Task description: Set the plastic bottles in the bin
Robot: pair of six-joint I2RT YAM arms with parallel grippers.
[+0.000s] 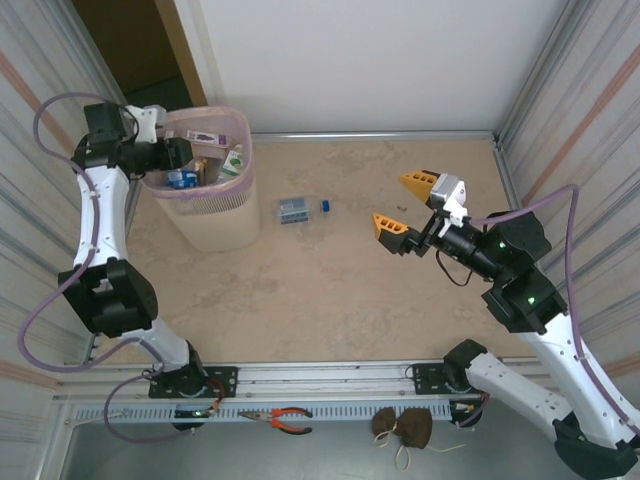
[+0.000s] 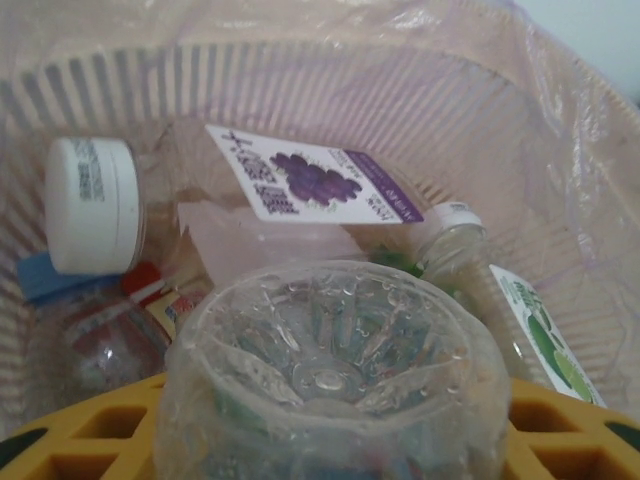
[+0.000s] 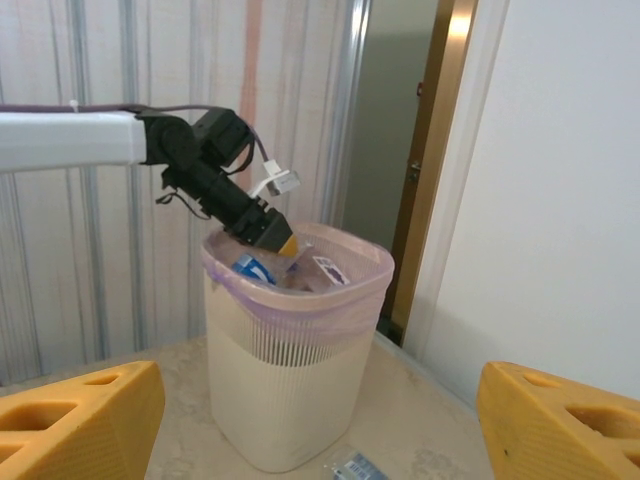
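The left gripper (image 1: 183, 160) clamps a clear bottle (image 2: 330, 370) just above the piled bottles (image 2: 320, 185) in the bin (image 1: 215, 225), so a drop may bounce out; the right gripper (image 1: 402, 203) gapes empty.

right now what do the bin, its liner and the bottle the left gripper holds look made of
Bin: likely rigid moulded plastic, matte beige, with slotted ribs below the rim.
Liner: thin plastic film, translucent pink, wrinkled and folded over the rim.
Held bottle: probably clear glossy plastic, its moulded petal base catching highlights.
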